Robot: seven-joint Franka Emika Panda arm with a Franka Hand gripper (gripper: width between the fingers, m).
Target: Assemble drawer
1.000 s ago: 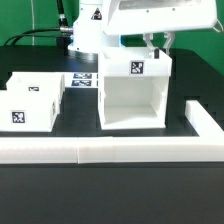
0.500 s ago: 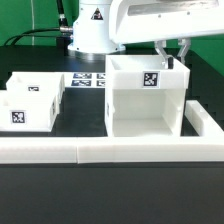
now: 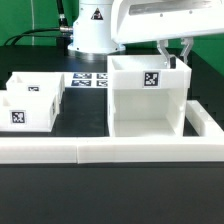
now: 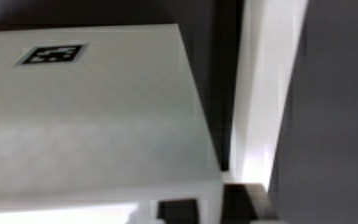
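The tall white drawer housing (image 3: 145, 105) stands right of centre with its open side facing the front and a tag on its upper front. My gripper (image 3: 175, 52) is at its back right corner. One finger is inside and one outside the right wall, shut on that wall. In the wrist view the housing's tagged face (image 4: 87, 130) fills most of the picture, and the gripper (image 4: 211, 208) has the white wall edge between its dark fingertips. Two small white trays (image 3: 32, 100) with tags sit one behind the other on the exterior view's left.
A long low white wall strip (image 3: 60, 151) runs along the front and turns back at the exterior view's right (image 3: 207, 122), close beside the housing. It also shows in the wrist view (image 4: 265, 100). The marker board (image 3: 88, 78) lies behind, by the robot's base.
Since one second ago the housing and my gripper have moved together toward the exterior view's right, nearer the wall strip's corner. Over the last half second they have moved only slightly.
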